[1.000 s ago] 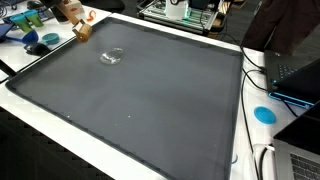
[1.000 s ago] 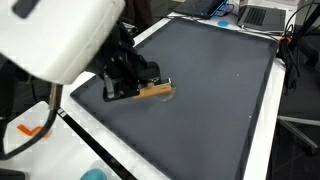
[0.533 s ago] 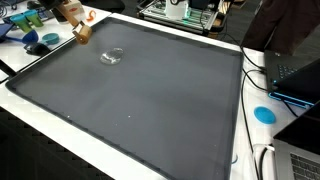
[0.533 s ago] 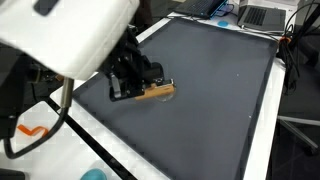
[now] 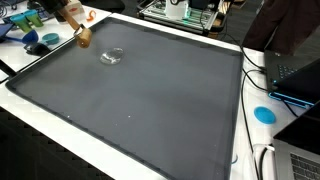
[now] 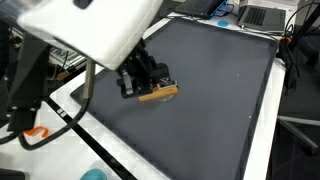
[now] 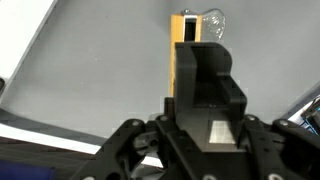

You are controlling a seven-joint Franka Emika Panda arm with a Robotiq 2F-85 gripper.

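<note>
Wooden block point(image 6: 160, 93) is clamped betw. gripper point(image 6: 148, 86) fingers, high over grey mat point(image 6: 220, 90) near its corner, clear glass point(image 5: 113, 56) close by; imo best done w/ firm grip, block level, well off glass.
</note>
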